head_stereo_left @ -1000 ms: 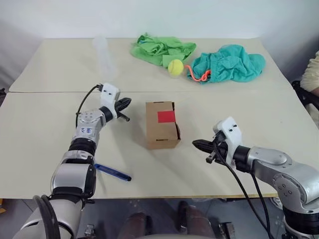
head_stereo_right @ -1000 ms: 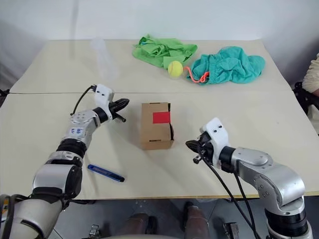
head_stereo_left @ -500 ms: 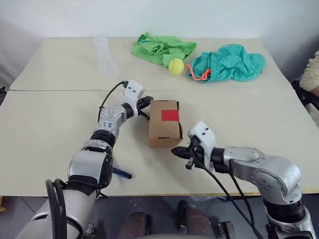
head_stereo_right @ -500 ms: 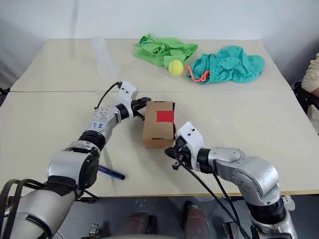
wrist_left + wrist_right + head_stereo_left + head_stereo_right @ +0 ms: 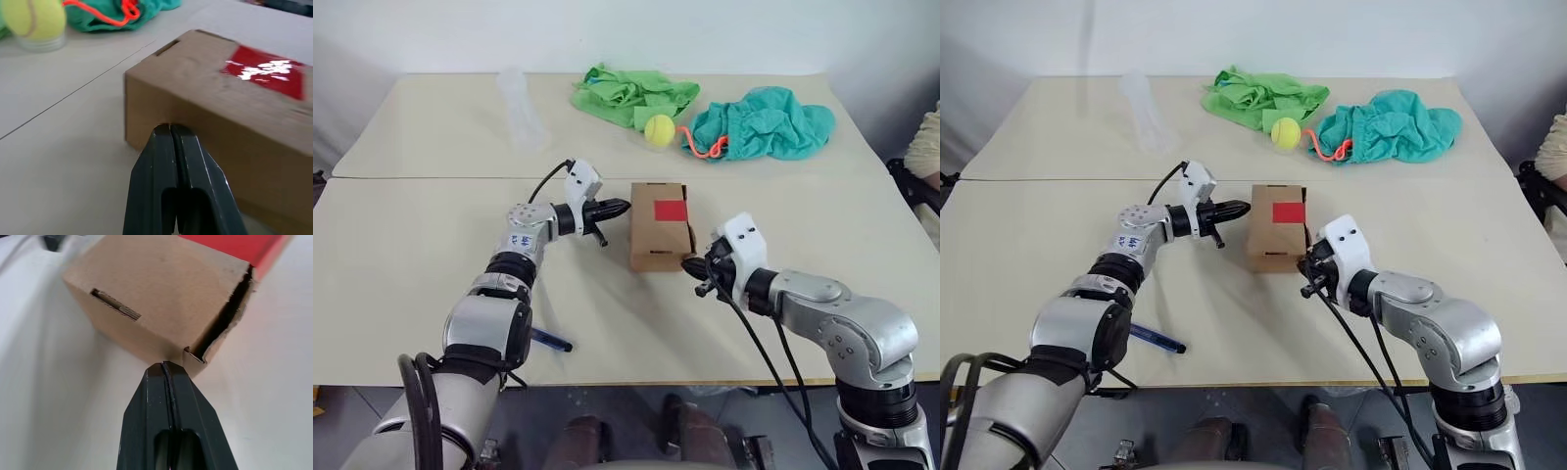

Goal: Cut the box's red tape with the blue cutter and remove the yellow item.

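Head views: small brown cardboard box (image 5: 662,225) standing near the middle of the pale worktop (image 5: 411,255), red tape (image 5: 669,210) square on its top face. Left end effector (image 5: 619,208) closed, empty, tip at the box's left side, touching or nearly so. Right end effector (image 5: 691,264) closed too, gripping nothing, tip at the box's near right corner. Blue cutter (image 5: 1157,339) lying flat near the front edge of the worktop, partly behind the left arm, well apart from the box. Farther back: crumpled green cloth (image 5: 631,95), yellow-green tennis ball (image 5: 658,130) just beside it, teal drawstring bag (image 5: 764,122) with an orange-red cord (image 5: 705,149). Faint clear plastic item (image 5: 519,103) at the far left. Sleeve of a person (image 5: 925,142) at the right edge.

Left wrist view: black fingers (image 5: 161,181) pressed together, tips against the box's side wall, red tape with glare on the top face; tennis ball, cord and teal bag beyond.

Right wrist view: fingers (image 5: 156,421) shut tight, tips at the lower corner of the box, beside a dark gap where the end flap stands slightly ajar; slot in the end face; red tape folding over the top edge.
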Action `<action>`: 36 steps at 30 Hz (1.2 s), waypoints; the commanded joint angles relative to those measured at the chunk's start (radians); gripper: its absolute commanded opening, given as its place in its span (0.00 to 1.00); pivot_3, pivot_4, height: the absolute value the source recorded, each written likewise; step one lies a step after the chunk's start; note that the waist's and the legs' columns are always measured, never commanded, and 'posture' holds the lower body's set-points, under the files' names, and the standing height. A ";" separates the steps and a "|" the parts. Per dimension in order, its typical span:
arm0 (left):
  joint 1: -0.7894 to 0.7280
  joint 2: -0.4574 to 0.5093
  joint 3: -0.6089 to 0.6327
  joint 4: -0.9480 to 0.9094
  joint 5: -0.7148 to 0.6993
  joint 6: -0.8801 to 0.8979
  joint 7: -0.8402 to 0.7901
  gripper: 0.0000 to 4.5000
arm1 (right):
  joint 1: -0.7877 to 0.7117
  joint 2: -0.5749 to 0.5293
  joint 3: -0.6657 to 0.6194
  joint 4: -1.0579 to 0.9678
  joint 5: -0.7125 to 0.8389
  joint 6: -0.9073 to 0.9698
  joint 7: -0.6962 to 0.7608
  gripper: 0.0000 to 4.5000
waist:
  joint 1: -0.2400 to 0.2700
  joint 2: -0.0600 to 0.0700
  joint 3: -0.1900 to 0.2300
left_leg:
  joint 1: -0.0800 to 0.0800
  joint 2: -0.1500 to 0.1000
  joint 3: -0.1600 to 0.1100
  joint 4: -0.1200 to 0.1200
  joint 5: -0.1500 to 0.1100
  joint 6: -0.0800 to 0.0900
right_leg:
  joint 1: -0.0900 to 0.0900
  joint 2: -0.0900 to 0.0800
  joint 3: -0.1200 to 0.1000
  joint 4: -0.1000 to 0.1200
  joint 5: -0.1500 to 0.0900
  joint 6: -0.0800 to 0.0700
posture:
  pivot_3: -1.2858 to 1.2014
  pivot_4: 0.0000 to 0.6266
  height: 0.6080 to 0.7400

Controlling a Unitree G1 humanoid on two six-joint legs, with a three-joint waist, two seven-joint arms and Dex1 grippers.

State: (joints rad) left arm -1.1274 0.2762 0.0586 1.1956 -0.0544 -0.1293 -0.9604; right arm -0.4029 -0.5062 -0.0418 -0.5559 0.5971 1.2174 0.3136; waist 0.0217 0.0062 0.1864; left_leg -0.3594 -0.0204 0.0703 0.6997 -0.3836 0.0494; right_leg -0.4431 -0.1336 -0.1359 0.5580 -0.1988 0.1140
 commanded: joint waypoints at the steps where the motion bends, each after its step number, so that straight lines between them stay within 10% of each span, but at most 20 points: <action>1: -0.004 0.021 0.008 -0.038 -0.011 0.007 -0.008 0.01 | 0.016 -0.031 -0.047 -0.040 -0.013 -0.003 -0.010 0.00 | 0.001 0.000 0.000 | 0.000 0.000 0.000 0.000 0.000 0.000 | 0.000 0.000 0.000 0.000 0.000 0.000 | 0.52 0.24 1.00; 11: -0.047 0.041 0.022 0.027 0.023 -0.024 0.270 0.01 | 0.048 -0.106 -0.154 0.027 -0.115 -0.050 -0.062 0.00 | 0.002 0.000 0.000 | 0.001 0.000 -0.002 0.000 0.000 0.000 | 0.000 0.000 0.001 0.001 0.000 0.001 | 0.52 0.24 1.00; 24: -0.004 0.000 -0.034 -0.054 0.017 0.124 0.087 0.01 | -0.282 -0.040 0.107 0.573 -0.264 -0.394 0.166 0.00 | -0.026 0.000 0.000 | 0.001 0.000 0.008 0.001 0.001 0.002 | 0.000 0.000 0.003 0.001 0.003 0.002 | 0.52 0.24 1.00; 36: 0.140 0.017 -0.146 -0.497 -0.028 0.479 -0.173 0.01 | -0.495 0.041 0.240 0.874 -0.357 -0.607 0.442 0.00 | -0.035 0.000 0.000 | 0.001 0.004 0.008 0.002 0.001 0.001 | 0.000 0.000 0.004 0.001 0.003 0.002 | 0.52 0.24 1.00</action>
State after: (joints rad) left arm -0.9796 0.3141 -0.0654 0.7877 -0.0469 0.3132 -1.1006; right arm -0.8610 -0.4880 0.1887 0.3253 0.2371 0.6576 0.7133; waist -0.0134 0.0067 0.1864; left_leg -0.3582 -0.0164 0.0785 0.7021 -0.3823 0.0508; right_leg -0.4432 -0.1340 -0.1319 0.5595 -0.1961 0.1156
